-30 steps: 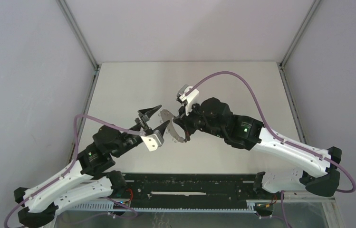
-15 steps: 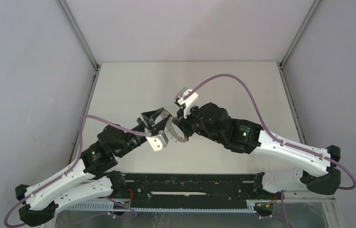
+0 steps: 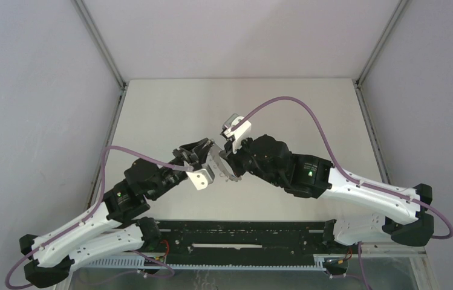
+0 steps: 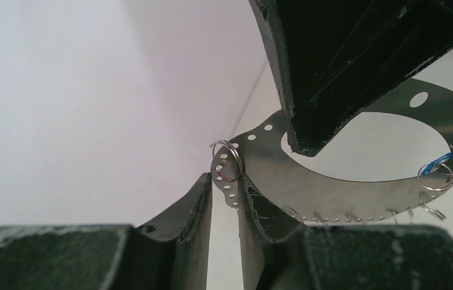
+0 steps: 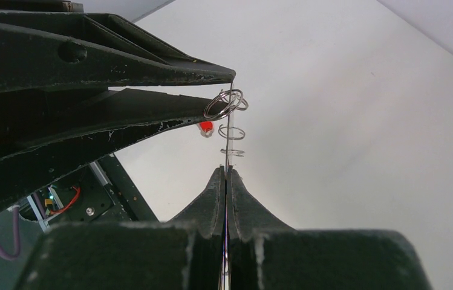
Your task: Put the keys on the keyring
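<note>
Right pincer (image 5: 226, 174) clamps the keyring (image 4: 345, 188) edge-on; left pincer (image 4: 225, 177), narrow, straddles a small wire loop at its end, grip unclear. Left wrist shows blue key (image 4: 434, 163); right wrist, red key (image 5: 205, 127).

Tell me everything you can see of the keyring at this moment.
The keyring is a flat, thin ring of grey metal, with small punched holes along its rim and several small wire loops hanging in them; one carries a blue piece. It is held in the air, clamped in the shut right gripper. The left gripper straddles a small wire loop at its end; whether it presses, I cannot tell.
</note>
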